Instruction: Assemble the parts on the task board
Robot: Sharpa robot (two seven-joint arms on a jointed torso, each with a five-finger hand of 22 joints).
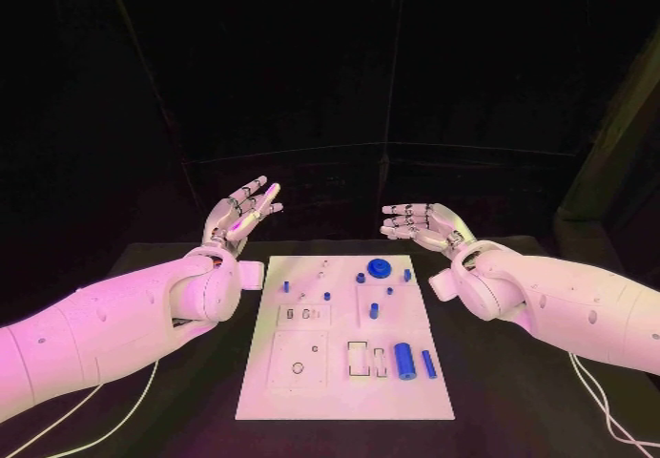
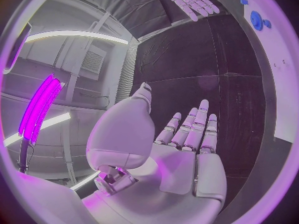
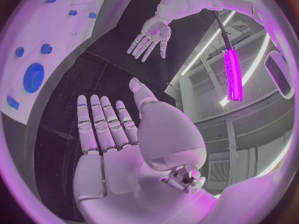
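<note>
Head view shows both the left hand and right hand raised, fingers spread and empty, so the big cylinder near the board front should probably be approached slowly from above.

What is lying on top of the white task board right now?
Small blue parts on the white task board: a round blue disc, a thick blue cylinder, several pegs. Nothing covers it.

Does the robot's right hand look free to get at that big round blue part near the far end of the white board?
Probably yes. The right hand is open, holds nothing, and hovers just beyond the task board. The round blue part sits uncovered nearby, with nothing between them.
</note>
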